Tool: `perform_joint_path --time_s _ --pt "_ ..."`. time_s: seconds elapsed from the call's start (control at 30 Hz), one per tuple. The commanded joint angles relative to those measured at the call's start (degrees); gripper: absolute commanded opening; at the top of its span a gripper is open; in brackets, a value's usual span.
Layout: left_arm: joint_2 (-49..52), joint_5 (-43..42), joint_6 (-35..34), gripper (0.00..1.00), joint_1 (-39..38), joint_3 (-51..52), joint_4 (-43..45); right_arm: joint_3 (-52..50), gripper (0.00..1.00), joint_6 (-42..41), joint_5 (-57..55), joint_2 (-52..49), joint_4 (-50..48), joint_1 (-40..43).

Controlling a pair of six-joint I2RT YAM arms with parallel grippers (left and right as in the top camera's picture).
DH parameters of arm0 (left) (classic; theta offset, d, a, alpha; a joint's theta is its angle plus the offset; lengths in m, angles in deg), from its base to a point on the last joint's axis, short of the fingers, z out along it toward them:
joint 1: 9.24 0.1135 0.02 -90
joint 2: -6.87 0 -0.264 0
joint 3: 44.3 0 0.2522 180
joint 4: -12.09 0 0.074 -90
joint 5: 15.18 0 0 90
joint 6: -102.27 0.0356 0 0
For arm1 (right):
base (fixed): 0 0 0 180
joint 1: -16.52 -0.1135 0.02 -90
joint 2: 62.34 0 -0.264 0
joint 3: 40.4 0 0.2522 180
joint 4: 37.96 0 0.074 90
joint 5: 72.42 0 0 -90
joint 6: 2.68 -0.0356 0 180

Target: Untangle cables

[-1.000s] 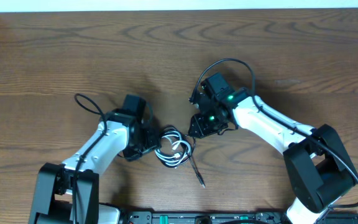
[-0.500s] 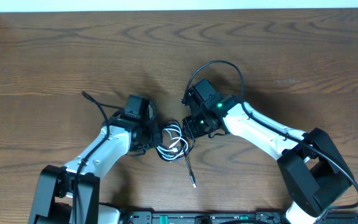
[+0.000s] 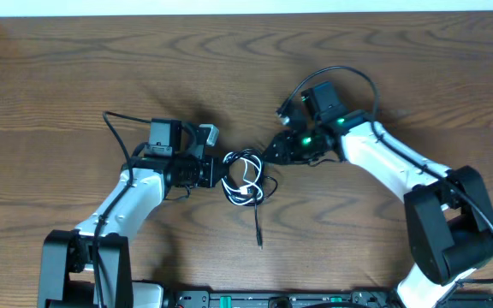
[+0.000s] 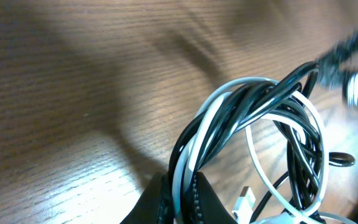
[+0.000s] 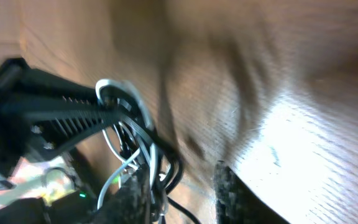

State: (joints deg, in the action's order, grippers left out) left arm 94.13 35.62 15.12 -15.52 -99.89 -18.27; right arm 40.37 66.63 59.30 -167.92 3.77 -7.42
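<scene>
The cables (image 3: pixel 245 178) lie as one tangled coil on the table (image 3: pixel 75 77), near its middle and between the two arms. The white cable (image 4: pixel 244 81) loops through the strands of the black cable (image 4: pixel 247 115). One black tail (image 3: pixel 258 224) leaves the coil and runs toward the front edge, ending in a small plug. A white plug (image 4: pixel 244 202) shows at the lower side of the coil in the left wrist view.

The left gripper (image 3: pixel 218 171) is clenched on the left side of the coil, with black and white strands pinched between its fingers (image 4: pixel 204 202).

The right gripper (image 3: pixel 272 154) sits just beside the coil's upper right edge. Its jaws stand apart, with bare wood visible between the fingers (image 5: pixel 229 193), and it grasps nothing.
</scene>
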Motion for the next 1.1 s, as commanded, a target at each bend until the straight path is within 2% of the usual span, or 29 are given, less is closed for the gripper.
perform_joint_path --time_s 0.0,0.1,0.17,0.27,0.4,0.47,0.57,0.67,0.9,1.07 --pt "0.3 -7.6 6.9 0.07 1.1 -1.2 -0.4 0.8 0.24 -0.7 5.5 0.2 0.1 3.3" --pt "0.3 -18.0 12.0 0.07 1.2 -1.2 0.0 0.8 0.22 -0.8 7.0 0.2 1.2 4.0" --pt "0.3 -20.9 13.8 0.08 1.2 -1.2 0.5 0.8 0.22 -0.7 7.3 0.2 2.7 3.1" --pt "0.3 -20.8 14.1 0.08 1.2 -1.2 0.7 0.8 0.24 -0.3 9.5 0.2 4.9 0.9" --pt "0.3 -20.0 14.1 0.07 1.3 -1.2 0.7 0.8 0.23 4.2 16.6 0.2 4.9 -2.3" --pt "0.3 -19.5 14.1 0.07 1.7 -1.2 0.6 0.8 0.17 4.2 17.0 0.2 4.8 -3.6" --pt "0.3 -19.8 14.0 0.07 3.2 -1.2 0.2 0.8 0.16 4.2 16.5 0.2 4.8 -4.6" --pt "0.3 -20.9 14.0 0.07 5.4 -1.2 -0.2 0.8 0.09 4.2 14.8 0.2 4.8 -4.7" --pt "0.3 -22.6 13.8 0.07 10.0 -0.7 -1.1 0.8 0.14 2.1 8.1 0.2 4.6 -4.1" --pt "0.5 -23.4 13.8 0.07 11.1 -0.6 -1.1 0.8 0.2 1.9 20.6 0.2 -0.3 -2.2"
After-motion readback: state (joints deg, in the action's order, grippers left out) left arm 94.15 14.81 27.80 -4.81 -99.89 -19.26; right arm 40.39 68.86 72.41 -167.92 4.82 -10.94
